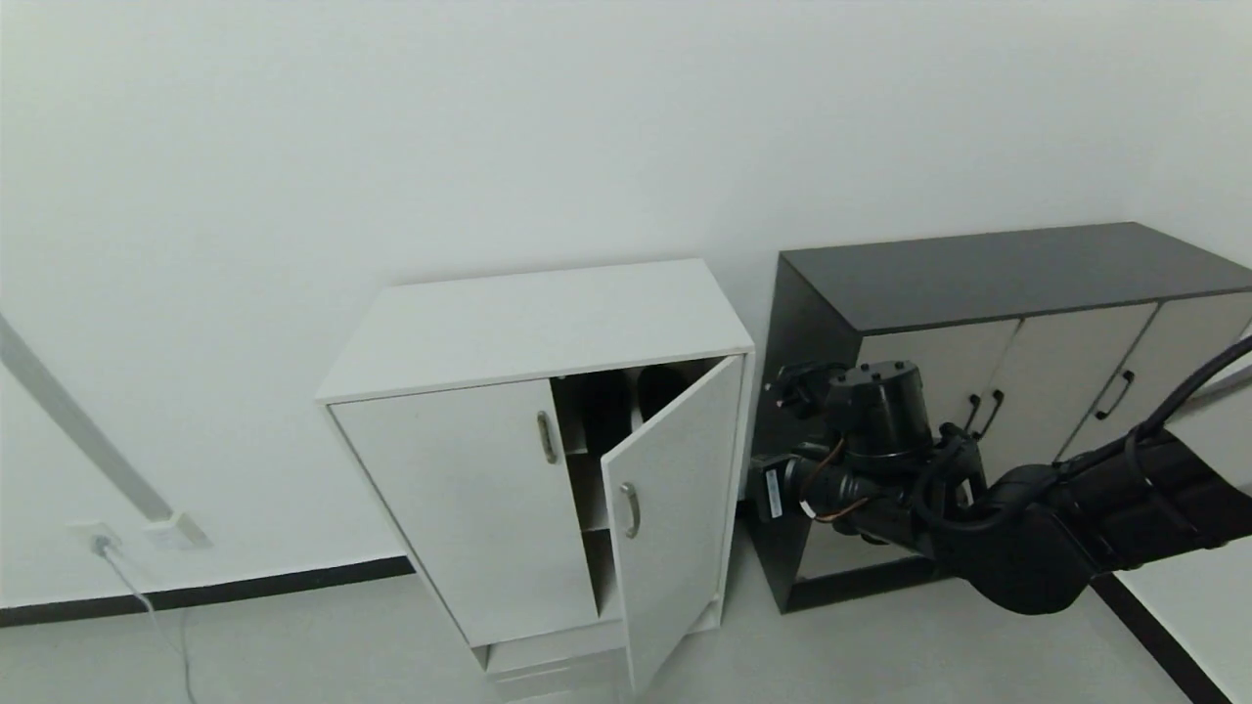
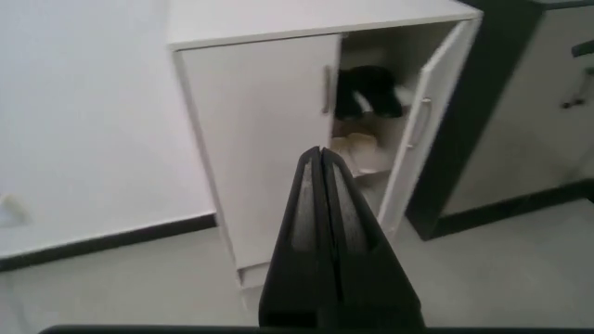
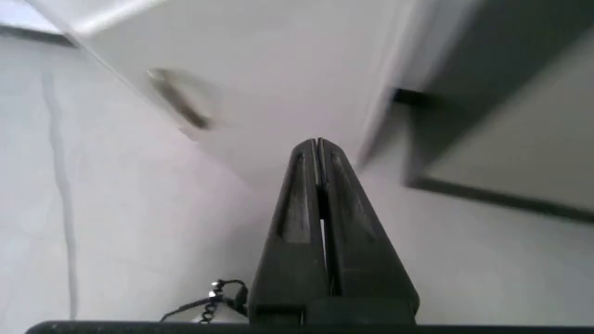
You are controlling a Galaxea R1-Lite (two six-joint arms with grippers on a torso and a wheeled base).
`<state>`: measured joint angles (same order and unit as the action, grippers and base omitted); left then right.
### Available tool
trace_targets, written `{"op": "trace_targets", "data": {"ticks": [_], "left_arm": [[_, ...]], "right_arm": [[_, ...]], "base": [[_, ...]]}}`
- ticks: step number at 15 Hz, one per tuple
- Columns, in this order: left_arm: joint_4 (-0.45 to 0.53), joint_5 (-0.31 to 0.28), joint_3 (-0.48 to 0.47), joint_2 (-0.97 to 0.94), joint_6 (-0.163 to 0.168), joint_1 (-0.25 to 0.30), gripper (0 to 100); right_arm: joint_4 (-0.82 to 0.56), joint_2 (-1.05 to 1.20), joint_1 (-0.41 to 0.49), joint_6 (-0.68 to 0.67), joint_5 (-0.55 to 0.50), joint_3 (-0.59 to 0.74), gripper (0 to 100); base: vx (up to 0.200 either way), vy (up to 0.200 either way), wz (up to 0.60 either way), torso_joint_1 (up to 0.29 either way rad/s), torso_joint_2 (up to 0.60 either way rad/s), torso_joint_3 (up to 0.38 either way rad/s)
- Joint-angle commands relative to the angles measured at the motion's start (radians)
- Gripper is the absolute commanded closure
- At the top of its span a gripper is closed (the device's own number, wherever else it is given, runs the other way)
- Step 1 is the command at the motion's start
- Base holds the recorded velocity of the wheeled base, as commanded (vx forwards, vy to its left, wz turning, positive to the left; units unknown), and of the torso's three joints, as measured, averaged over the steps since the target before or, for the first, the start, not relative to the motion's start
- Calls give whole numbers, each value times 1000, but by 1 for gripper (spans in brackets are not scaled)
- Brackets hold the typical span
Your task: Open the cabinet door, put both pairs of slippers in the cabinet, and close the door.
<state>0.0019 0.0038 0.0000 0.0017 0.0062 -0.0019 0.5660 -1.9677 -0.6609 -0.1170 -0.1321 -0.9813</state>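
Nearly done: a dark pair (image 2: 371, 91) of slippers and, below it, a pale pair (image 2: 357, 146) lay inside the cabinet (image 1: 533, 323), whose right door (image 1: 675, 469) stood half open. Closing it remained. Fully closed and empty, the left pincer (image 2: 321, 156) and right pincer (image 3: 318, 148) hung before the cabinet.

Grey floor (image 1: 880, 655), white cabinet (image 1: 469, 489), dark cabinet (image 1: 978, 274) beside

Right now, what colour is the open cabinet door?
The door is white, best seen in the head view.

Plain office: white cabinet (image 1: 469, 489), dark sideboard (image 1: 998, 274).
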Motion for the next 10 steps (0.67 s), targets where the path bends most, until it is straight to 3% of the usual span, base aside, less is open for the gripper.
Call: {"op": "trace_targets", "data": {"ticks": [1,2,7,10], "left_arm": [[0,1,0,0,0,0,100],[0,1,0,0,0,0,100],[0,1,0,0,0,0,100],[0,1,0,0,1,0,100]], "right_arm": [[3,10,-2,-3,17,1,100],[3,16,0,-4,42,4,100],[11,33,0,-3,78,35,100],[95,66,1,20,157,156,100]], "base": [[0,0,600,17,-2,2],[0,0,600,2,2,7],[0,0,0,0,0,0],[0,0,0,0,0,0]]}}
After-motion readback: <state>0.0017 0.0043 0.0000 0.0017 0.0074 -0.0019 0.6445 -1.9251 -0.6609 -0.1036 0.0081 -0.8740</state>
